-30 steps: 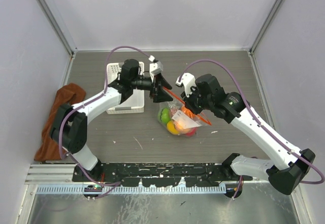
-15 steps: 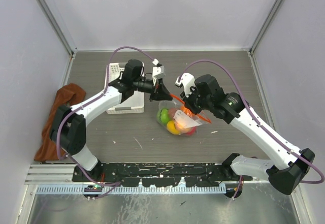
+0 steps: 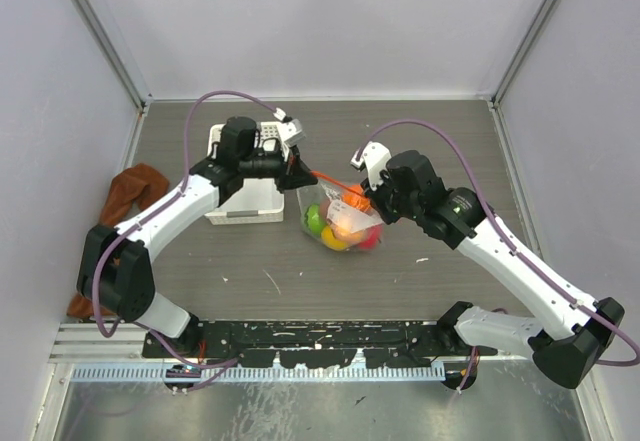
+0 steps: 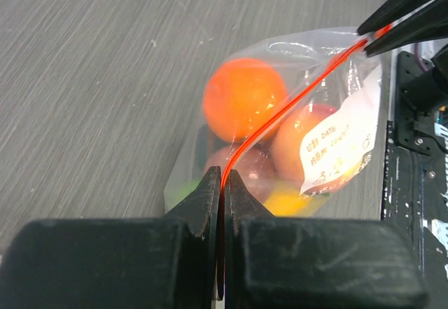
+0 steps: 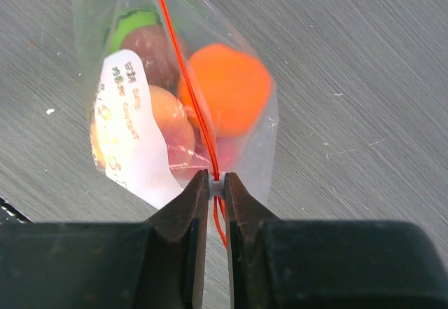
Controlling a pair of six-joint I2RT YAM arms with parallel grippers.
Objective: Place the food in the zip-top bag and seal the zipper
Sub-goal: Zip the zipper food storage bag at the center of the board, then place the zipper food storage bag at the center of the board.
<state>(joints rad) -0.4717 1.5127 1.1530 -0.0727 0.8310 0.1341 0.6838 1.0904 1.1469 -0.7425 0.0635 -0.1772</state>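
Top external centre: left gripper (image 3: 299, 173) and right gripper (image 3: 364, 199) clenched the thin red-orange zipper (image 3: 330, 182) taut, probably for sealing.

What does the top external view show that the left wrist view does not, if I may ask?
Only the top external view shows the white basket and the brown cloth off to the left. The left wrist view shows the printed white label on the bag's side. Both views show the zip-top bag holding the food, with the left pincer and the right pincer each shut on an end of the zipper.
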